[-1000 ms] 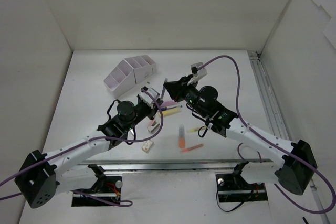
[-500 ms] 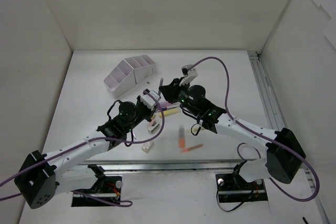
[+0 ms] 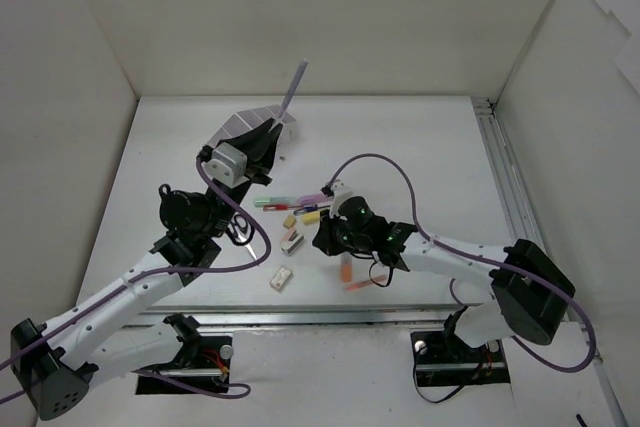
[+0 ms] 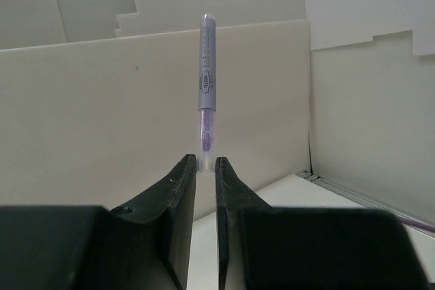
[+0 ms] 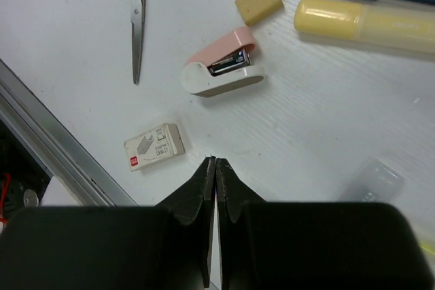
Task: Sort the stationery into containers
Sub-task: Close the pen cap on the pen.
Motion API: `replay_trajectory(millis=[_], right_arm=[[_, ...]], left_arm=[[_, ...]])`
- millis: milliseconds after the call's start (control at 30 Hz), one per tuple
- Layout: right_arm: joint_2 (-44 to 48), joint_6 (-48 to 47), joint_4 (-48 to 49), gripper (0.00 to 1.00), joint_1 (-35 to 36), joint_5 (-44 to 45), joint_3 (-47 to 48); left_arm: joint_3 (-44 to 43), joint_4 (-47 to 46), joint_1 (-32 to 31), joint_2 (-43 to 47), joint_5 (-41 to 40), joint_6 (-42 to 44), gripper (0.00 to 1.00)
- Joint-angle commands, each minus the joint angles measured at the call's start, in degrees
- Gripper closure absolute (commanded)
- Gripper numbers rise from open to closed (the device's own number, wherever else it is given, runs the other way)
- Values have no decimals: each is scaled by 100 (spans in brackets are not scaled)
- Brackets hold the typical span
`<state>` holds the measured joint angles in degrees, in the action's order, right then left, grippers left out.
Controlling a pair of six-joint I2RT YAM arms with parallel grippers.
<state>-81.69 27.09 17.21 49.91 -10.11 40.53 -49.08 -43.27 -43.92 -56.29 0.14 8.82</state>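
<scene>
**Desk:** The left gripper (image 4: pixel 205 164)?

**Photographer:** Clamped on the lower end of a purple pen (image 4: pixel 206 79), which stands upright above the fingers. Seen from overhead, gripper and pen overlap the pale organizer (image 3: pixel 240 125) toward the table's far side.

**Desk:** And the right gripper (image 5: pixel 215 162)?

**Photographer:** Jaws pressed together, holding nothing, tips low over the white table (image 5: pixel 326 120). A pink stapler (image 5: pixel 221 73) lies just beyond them, with a small staple box (image 5: pixel 154 146) nearby. Scissors (image 5: pixel 138 32), a beige eraser (image 5: pixel 259 1) and a yellow highlighter (image 5: pixel 360 18) lie farther out.
</scene>
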Motion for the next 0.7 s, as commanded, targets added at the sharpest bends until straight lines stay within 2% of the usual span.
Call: replay_trajectory(millis=[0, 133, 233, 267, 333, 367, 467, 533, 667], right_arm=[[592, -55, 283, 100, -8, 315, 192], [1004, -98, 265, 100, -60, 598, 122], [1338, -55, 466, 91, -209, 572, 60], [1444, -29, 667, 82, -262, 476, 25], [1690, 76, 914, 72, -420, 309, -63], [1770, 103, 1098, 59, -508, 273, -81], [1937, 191, 1345, 37, -640, 80, -2], [1911, 314, 1477, 27, -702, -122, 156], [1701, 814, 1828, 16, -886, -325, 472]], left_arm=[[152, -446, -11, -22, 92, -64, 100], [504, -376, -11, 258, -179, -231, 100], [820, -323, -11, 452, -383, -398, 100], [1012, -323, -11, 505, -488, -433, 100], [1207, -367, -11, 627, -568, -617, 100], [1399, -410, -11, 654, -629, -705, 100], [1647, -428, -11, 664, -524, -1020, 100], [1804, -498, -11, 637, -524, -1119, 100], [2060, -735, -11, 628, -437, -1207, 100]])
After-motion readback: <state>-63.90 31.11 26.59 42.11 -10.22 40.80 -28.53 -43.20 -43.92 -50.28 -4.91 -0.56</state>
